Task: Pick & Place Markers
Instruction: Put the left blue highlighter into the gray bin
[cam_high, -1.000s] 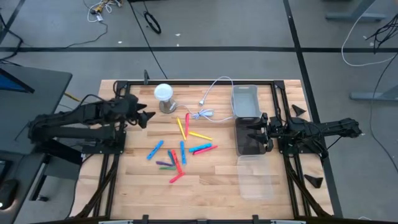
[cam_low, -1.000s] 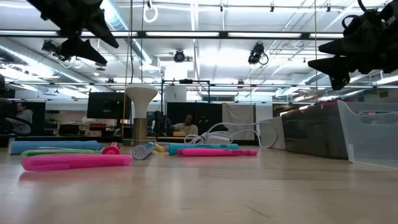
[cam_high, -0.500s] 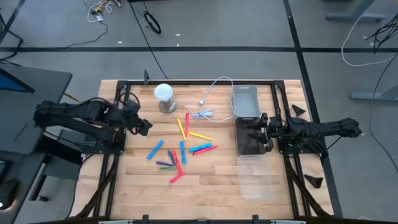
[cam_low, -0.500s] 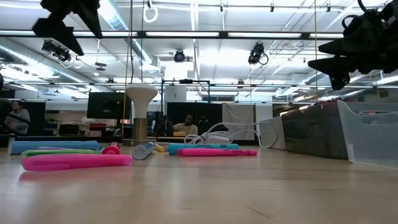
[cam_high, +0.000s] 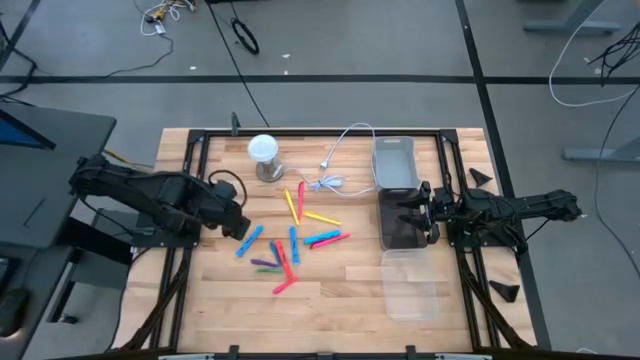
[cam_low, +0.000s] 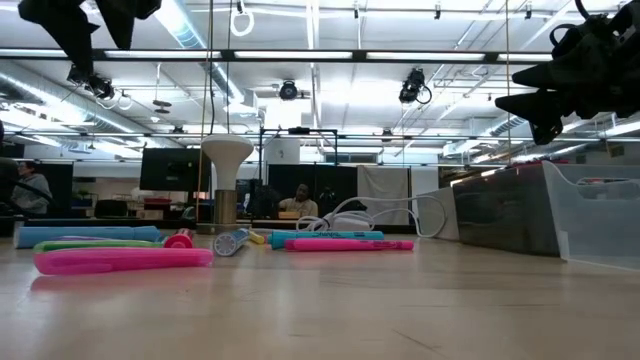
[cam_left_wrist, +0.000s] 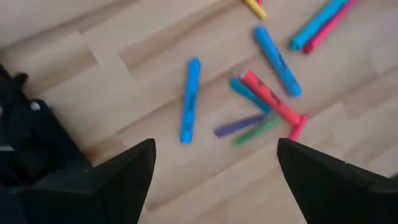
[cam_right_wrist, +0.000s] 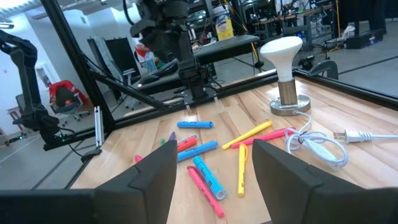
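Markers: scattered loose at the middle of the wooden bench; colours and layout are given best from above.
Left claw: held spread wide and empty above the bench, just beside the outlying blue marker (seen lying alone in its wrist view, apart from the cluster).
Right claw: poised over the dark bin, fingers parted, nothing gripped.
Low view: the pink marker is shown nearest, and a seated person far behind.
Right wrist view: a white lamp and white cable are shown beyond the markers.
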